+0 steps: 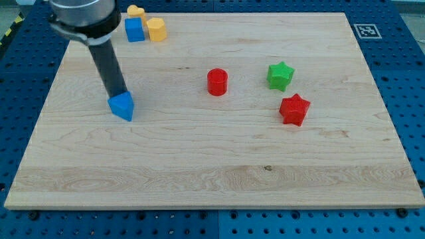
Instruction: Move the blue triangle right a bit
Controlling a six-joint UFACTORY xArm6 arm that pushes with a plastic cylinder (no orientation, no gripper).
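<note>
Camera view: my tip (118, 93) is touching the blue triangle (122, 105) from the view's top-left, on the counter's (199, 166) left part, well apart from the red cylinder (217, 81). No jaws on this rod. Rightward push seemingly just starting; shift remaining

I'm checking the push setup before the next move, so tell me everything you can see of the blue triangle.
The blue triangle is a small, solid, bright blue wedge-like block that looks like matte plastic. It lies flat on the wooden board in the view's left half, one corner pointing toward the view's bottom. My tip stands at its upper edge, apparently touching it. No other block touches it; the red cylinder lies well off to its right.
</note>
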